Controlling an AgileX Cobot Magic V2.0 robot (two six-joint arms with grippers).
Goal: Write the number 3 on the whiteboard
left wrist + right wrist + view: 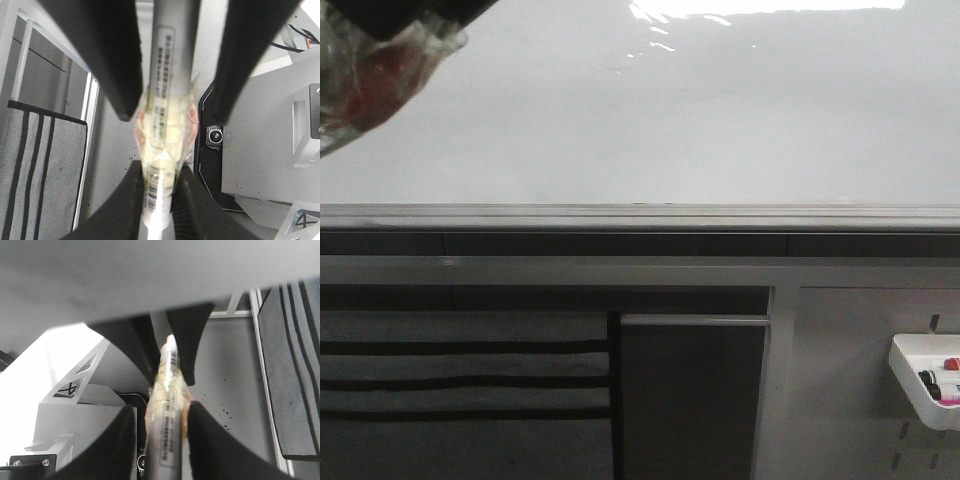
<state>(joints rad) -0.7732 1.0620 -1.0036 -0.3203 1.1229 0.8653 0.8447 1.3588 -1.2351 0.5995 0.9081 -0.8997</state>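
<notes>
The large glossy white whiteboard (700, 110) above its grey metal rail (640, 215) is bare, no number 3 drawn yet. My left claw (157, 200) and right claw (167, 352) both grip the same taped grey marker (167, 75). I judge a loose or tilted marker could skid, smearing the digit.

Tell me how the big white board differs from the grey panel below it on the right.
The white board is glossy and catches glare; the grey panel looks dull. The board is bare, with no writing yet; the panel carries a white tray of pens. The panel has small slots; the board shows none. Both are flat and face the camera.
</notes>
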